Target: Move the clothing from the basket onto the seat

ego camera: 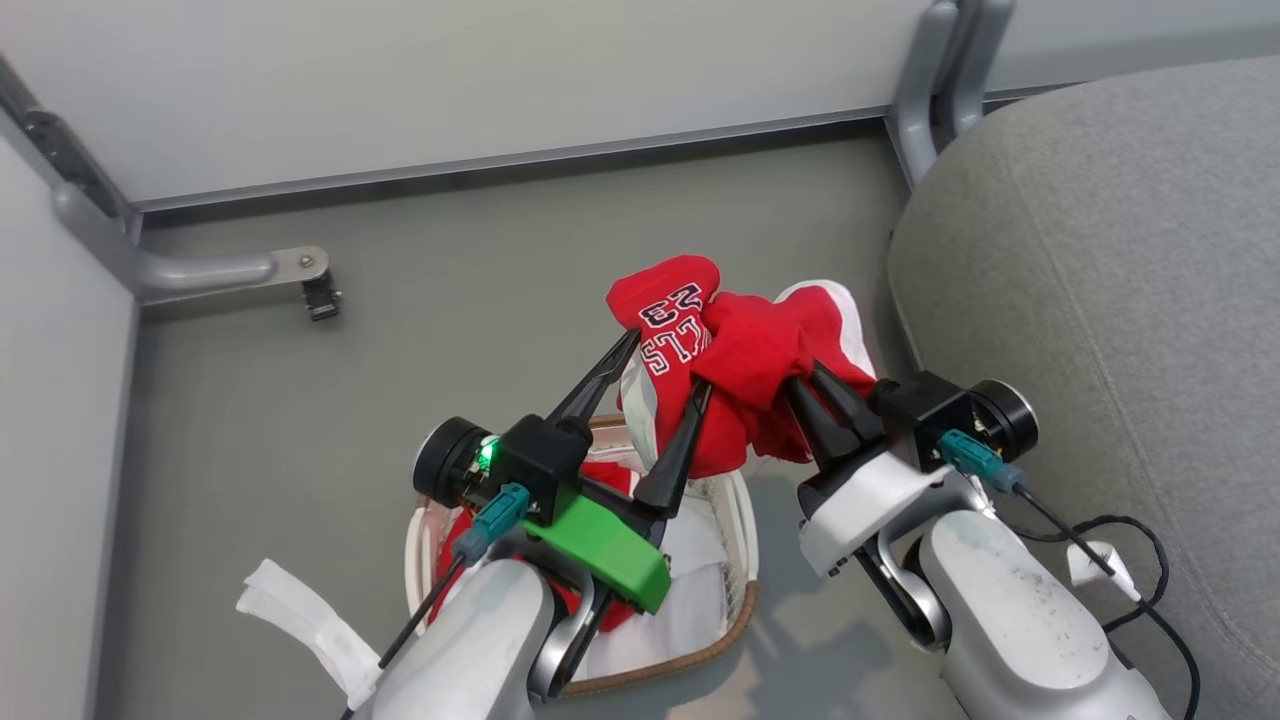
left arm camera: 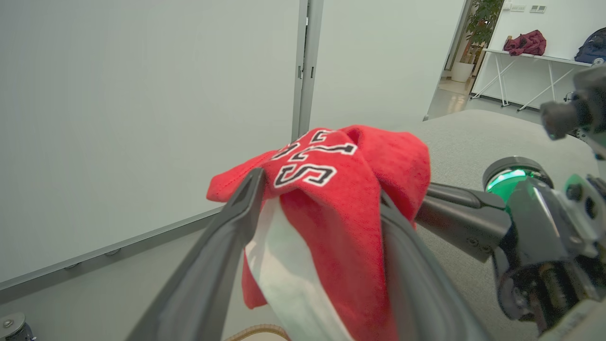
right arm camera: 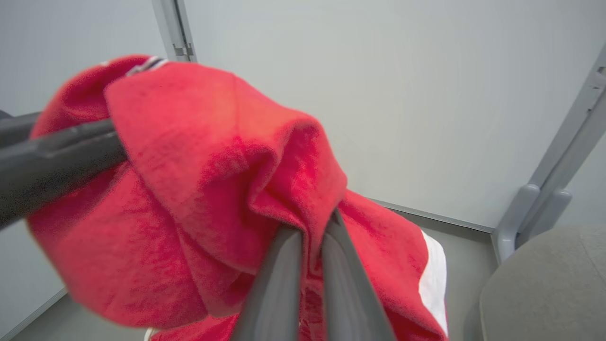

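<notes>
Both arms reach forward and up from the bottom of the head view, their pale forearms angled toward each other. The left forearm (ego camera: 470,640) ends in a wrist carrying a green bracket (ego camera: 600,545) and a lit green light. The left gripper (ego camera: 662,372) has its two dark fingers spread wide, and the red clothing (ego camera: 745,360) lies between them, touching both. The right forearm (ego camera: 1020,620) comes in from the lower right. The right gripper (ego camera: 808,388) has its fingers pressed together on a fold of the same clothing, tips buried in the fabric. The two grippers lean toward each other, near but apart.
</notes>
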Controlling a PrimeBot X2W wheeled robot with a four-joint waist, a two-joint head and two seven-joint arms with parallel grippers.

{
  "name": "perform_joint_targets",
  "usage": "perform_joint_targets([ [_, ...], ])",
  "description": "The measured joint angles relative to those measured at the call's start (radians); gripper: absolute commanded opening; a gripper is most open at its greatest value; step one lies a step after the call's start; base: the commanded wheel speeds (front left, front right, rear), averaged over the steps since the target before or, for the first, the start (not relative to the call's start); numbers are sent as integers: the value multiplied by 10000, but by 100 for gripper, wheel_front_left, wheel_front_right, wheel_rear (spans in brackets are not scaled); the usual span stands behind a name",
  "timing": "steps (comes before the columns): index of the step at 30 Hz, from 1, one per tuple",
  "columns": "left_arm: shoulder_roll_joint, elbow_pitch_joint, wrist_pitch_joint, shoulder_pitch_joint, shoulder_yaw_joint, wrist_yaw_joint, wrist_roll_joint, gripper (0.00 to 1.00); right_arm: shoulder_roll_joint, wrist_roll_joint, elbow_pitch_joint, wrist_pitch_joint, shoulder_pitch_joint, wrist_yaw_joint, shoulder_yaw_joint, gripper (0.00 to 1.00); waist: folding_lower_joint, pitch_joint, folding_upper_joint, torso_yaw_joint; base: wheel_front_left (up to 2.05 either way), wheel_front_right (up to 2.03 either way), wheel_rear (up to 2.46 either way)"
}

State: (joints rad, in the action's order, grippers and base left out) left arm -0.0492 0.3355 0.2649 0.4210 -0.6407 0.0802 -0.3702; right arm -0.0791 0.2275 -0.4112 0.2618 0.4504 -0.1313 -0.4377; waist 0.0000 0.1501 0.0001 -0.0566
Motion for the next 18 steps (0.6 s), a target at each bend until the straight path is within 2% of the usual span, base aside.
perform_joint_targets([
  [7, 6, -6, -2, -436, 288, 339, 407, 100, -21, 69, 642, 0, -600, 0, 637, 0, 0, 58, 0, -1209, 0, 0, 0],
  [18, 10, -82, -2, -837, 173, 462, 305, 100, -10, 140, 1218, 0, -1295, 0, 1204, 0, 0, 49, 0, -3312, 0, 0, 0],
])
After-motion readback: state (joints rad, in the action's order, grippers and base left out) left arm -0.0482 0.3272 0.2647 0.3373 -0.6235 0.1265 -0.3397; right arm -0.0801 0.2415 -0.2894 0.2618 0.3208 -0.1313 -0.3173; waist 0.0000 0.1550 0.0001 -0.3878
